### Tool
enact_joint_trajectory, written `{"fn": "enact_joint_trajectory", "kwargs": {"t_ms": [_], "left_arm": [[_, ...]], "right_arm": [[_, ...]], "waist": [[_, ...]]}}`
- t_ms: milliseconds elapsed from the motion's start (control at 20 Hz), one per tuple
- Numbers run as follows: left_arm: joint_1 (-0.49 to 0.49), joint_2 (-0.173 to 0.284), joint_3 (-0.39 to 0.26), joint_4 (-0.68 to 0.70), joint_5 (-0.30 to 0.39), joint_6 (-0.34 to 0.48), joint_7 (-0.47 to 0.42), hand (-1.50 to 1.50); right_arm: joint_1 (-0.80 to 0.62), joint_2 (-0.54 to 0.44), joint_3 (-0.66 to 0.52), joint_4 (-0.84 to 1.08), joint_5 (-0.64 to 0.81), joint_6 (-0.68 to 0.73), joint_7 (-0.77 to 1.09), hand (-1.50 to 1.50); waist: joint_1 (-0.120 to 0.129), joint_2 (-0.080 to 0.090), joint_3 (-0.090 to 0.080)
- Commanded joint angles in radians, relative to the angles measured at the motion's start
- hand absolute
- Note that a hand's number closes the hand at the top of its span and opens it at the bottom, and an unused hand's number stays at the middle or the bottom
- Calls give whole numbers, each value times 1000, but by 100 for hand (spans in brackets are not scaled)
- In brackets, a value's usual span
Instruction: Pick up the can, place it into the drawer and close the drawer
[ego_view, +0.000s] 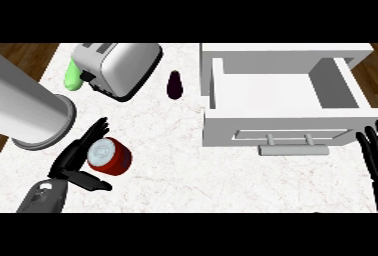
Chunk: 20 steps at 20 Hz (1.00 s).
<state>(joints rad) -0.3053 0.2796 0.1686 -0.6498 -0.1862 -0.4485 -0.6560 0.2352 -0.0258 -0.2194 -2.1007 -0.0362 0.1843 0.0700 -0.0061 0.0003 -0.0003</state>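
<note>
The red can (111, 156) with a silver lid stands on the marble counter at the lower left. My left hand (77, 159) is right beside it, fingers stretched along its left side and thumb pointing under it, not curled round it. The white drawer (284, 87) stands pulled open at the upper right, its inside bare and its front panel and grey handle (293, 149) facing me. My right hand (368, 150) shows at the right edge, fingers up and straight, next to the drawer's front.
A silver toaster (118, 65) stands at the back left with a green item (73, 76) beside it. A dark purple eggplant (174, 84) lies between toaster and drawer. A large grey cylinder (33, 115) fills the left edge.
</note>
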Motion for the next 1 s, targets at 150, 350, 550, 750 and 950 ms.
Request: {"fn": "enact_joint_trajectory", "kwargs": {"t_ms": [150, 350, 550, 750, 950], "left_arm": [[-78, -21, -3, 120, -11, 19, -44, -150], [-35, -13, -10, -7, 27, -31, 43, -150], [-74, -60, -37, 120, -20, 10, -79, -150], [-49, -75, -59, 11, -6, -2, -7, -150], [-83, -88, -56, 59, -7, 5, -35, 150]], "right_arm": [[39, -10, -27, -29, -61, 31, 7, -150], [62, 24, -1, 1, -13, 33, -53, -150], [-11, 24, 15, -27, -8, -20, 21, -150], [14, -3, -23, -101, -68, 24, 87, -150], [43, 9, -13, -109, -42, 13, 59, -150]], "waist": [[-3, 0, 0], [2, -1, 0], [-1, 1, 0], [0, 0, 0], [-2, 1, 0]]}}
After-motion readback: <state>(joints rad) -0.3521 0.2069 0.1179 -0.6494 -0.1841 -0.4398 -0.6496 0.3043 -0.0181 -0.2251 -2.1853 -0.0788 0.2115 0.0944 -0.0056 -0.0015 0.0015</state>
